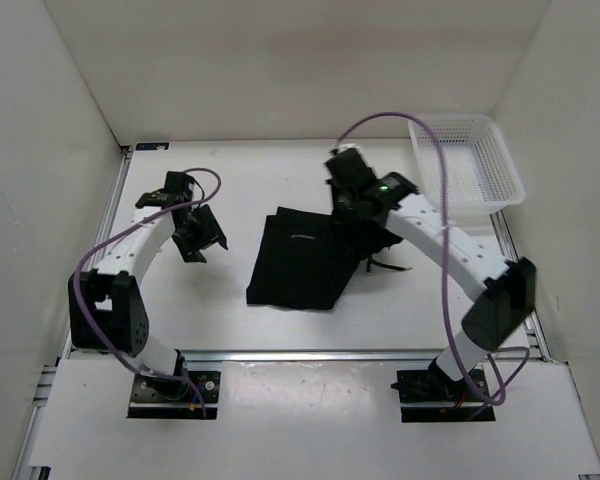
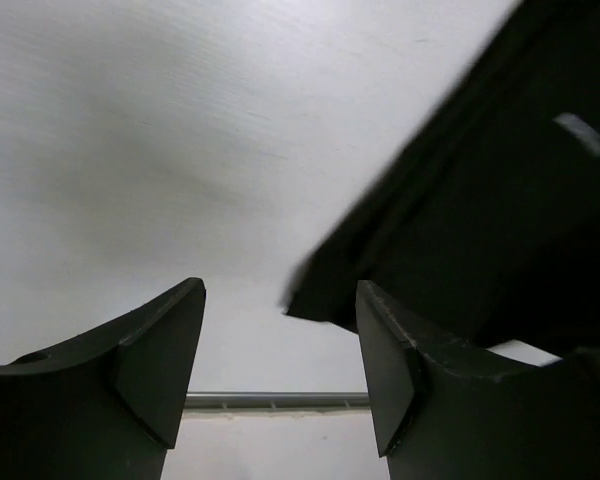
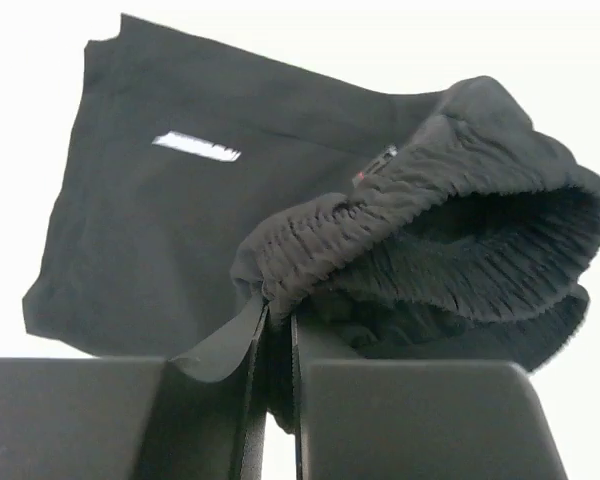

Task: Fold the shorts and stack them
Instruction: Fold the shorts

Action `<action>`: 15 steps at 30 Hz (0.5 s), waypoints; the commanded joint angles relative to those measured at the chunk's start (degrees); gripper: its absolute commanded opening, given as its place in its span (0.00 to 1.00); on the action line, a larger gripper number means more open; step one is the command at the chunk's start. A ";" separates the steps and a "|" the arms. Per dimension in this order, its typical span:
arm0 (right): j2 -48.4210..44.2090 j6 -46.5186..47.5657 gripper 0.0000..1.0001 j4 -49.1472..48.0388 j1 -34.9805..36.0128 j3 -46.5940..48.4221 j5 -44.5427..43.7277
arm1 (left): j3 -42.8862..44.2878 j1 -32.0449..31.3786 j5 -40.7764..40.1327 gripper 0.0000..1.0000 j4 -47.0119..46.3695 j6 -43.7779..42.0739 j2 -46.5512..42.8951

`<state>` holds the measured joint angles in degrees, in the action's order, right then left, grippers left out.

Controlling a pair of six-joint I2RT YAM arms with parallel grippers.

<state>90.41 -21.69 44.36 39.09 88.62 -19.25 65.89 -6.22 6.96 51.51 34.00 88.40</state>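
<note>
With the right gripper (image 3: 276, 335) pinched shut on the elastic waistband (image 3: 380, 230) of the shorts (image 1: 298, 262) lying mid-table (image 1: 230, 180), and the left gripper (image 2: 280, 360) open beside their edge, the seemingly thin pinch could slip and skew the fold.

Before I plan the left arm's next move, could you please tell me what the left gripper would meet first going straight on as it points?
Probably the bare table, beside the corner of the shorts. The open left gripper aims just past that edge; depth is unclear, so it might catch the cloth.
</note>
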 commanded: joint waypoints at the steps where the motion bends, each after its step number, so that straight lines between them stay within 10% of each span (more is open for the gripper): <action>1: 8.44 3.67 0.00 4.77 9.41 8.39 -6.42 | 5.30 3.13 1.48 0.73 5.35 -2.00 -7.09; 7: 28.92 7.89 0.00 8.19 18.56 32.89 -6.42 | 5.22 8.32 -2.74 0.74 8.35 -2.53 -11.05; 8: 31.55 8.42 0.07 11.85 19.26 37.89 -5.90 | 3.13 10.15 -2.74 0.74 7.65 -2.53 -11.06; 9: 35.76 8.42 0.52 13.72 20.49 47.25 -5.89 | 2.15 11.04 -2.74 0.76 6.95 -2.01 -11.06; 10: 36.84 8.42 0.71 15.22 20.50 50.57 -7.46 | 1.36 12.01 -2.74 0.76 6.42 -2.01 -11.06; 12: 35.29 7.20 0.94 16.11 20.50 52.18 -7.47 | 0.04 13.51 -2.74 0.76 5.72 -2.53 -11.06; 15: 26.16 3.69 0.94 12.00 18.05 43.08 -6.95 | 0.03 14.92 -3.27 0.76 5.10 -3.06 -11.06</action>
<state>127.55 -15.90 56.12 60.36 133.86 -24.18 65.95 8.01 4.80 57.39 32.21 78.52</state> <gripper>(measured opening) 0.941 0.755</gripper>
